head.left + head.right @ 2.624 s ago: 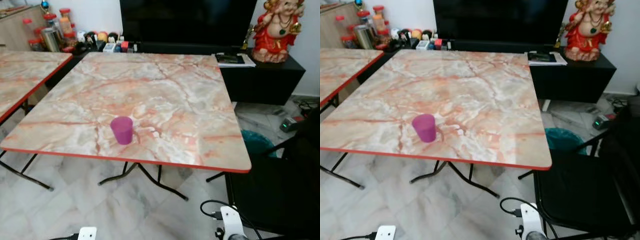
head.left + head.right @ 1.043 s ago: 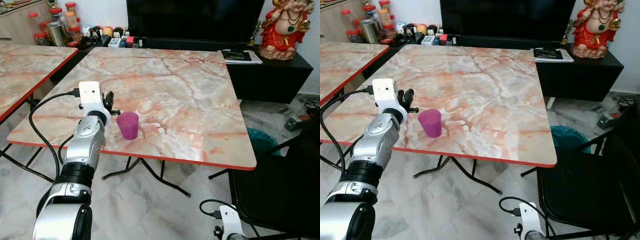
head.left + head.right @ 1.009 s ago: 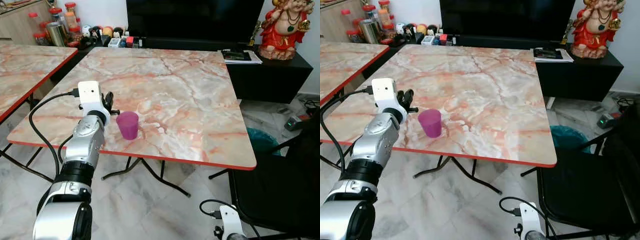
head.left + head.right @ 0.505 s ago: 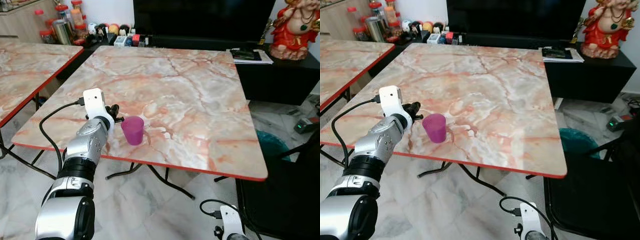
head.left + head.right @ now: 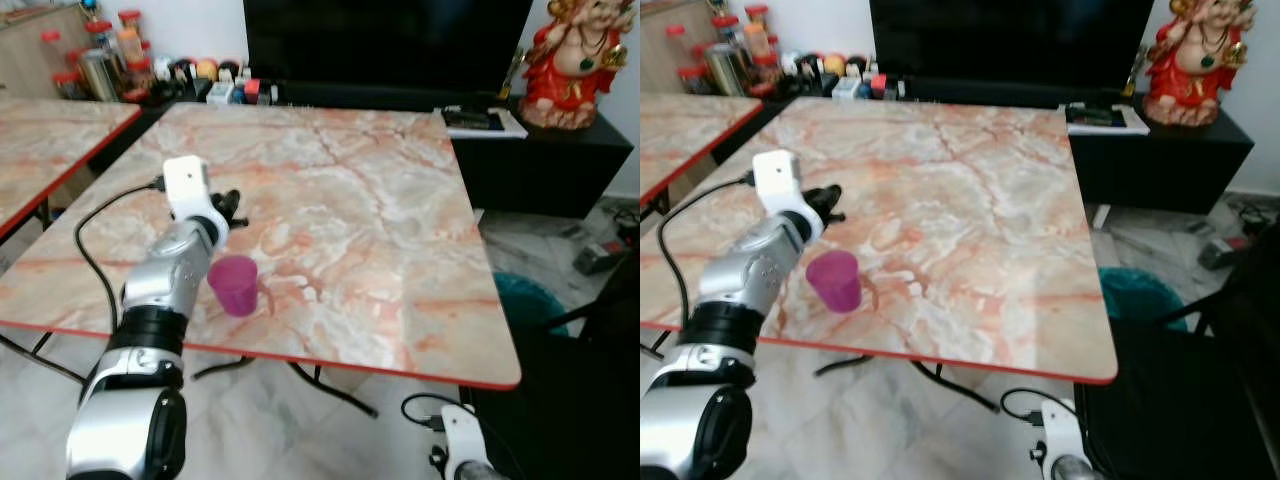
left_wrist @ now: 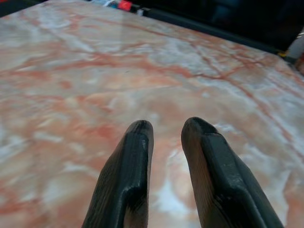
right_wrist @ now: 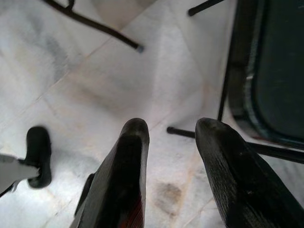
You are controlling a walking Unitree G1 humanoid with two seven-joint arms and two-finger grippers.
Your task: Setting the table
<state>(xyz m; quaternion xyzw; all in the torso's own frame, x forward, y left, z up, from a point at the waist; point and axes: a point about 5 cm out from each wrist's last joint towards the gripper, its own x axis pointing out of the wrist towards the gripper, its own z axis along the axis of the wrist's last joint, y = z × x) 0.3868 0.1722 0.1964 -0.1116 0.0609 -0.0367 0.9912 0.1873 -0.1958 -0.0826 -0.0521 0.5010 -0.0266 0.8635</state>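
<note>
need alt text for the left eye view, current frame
The robot's silver left arm reaches over a pink-veined marble-look table with a red edge, its left gripper just beyond an upright purple plastic cup near the front edge, not holding it. Behind stand a dark television screen and a red and gold figurine.

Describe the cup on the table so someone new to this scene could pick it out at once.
Start at the big marble-patterned table with the red edge. Near its front edge, beside the left gripper, stands a small purple cup. It is the one object standing on that tabletop.
</note>
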